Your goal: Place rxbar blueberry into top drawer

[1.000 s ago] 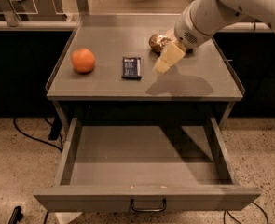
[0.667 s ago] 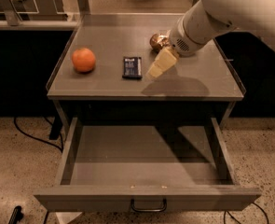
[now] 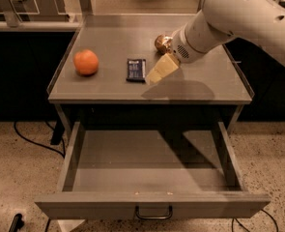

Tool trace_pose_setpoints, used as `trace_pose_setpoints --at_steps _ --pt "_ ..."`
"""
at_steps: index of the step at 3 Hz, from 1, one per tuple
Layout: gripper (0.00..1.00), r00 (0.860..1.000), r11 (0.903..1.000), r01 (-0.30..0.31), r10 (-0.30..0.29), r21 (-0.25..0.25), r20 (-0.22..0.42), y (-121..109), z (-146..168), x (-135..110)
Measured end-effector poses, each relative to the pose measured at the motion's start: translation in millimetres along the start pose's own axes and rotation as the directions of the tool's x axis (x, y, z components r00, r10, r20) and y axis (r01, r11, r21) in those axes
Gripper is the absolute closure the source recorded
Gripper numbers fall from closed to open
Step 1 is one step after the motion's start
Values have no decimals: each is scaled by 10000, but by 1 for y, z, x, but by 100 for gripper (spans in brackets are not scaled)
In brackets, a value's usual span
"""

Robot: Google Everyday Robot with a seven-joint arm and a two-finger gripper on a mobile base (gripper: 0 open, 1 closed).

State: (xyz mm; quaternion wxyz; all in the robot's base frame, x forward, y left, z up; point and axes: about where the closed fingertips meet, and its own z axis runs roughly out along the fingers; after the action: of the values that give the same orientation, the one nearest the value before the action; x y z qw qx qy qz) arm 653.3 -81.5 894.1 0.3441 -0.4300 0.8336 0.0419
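Observation:
The rxbar blueberry [image 3: 136, 69], a small flat dark navy bar, lies on the grey tabletop left of centre. My gripper [image 3: 157, 74] hangs from the white arm, just to the right of the bar and close above the tabletop, its pale tip pointing down-left toward it. The top drawer [image 3: 151, 208] stands pulled fully out below the tabletop, with a dark handle at the centre of its front panel; nothing lies in it.
An orange [image 3: 86, 62] sits on the left of the tabletop [image 3: 209, 83]. A shiny brown-gold chip bag lies behind the gripper, partly hidden by the arm. Cables run over the speckled floor at left. Chairs and desks stand in the background.
My arm and gripper have moved down a little toward the tabletop and turned slightly. The bar, orange and drawer have not moved.

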Motion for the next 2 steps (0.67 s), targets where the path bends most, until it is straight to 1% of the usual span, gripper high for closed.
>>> trace_pose_setpoints --at_steps 1,2 --pt "0 9996 9998 -175 174 -48 -218 -3 6 5" --pt "0 9989 9959 -290 257 -862 -393 7 40 -3"
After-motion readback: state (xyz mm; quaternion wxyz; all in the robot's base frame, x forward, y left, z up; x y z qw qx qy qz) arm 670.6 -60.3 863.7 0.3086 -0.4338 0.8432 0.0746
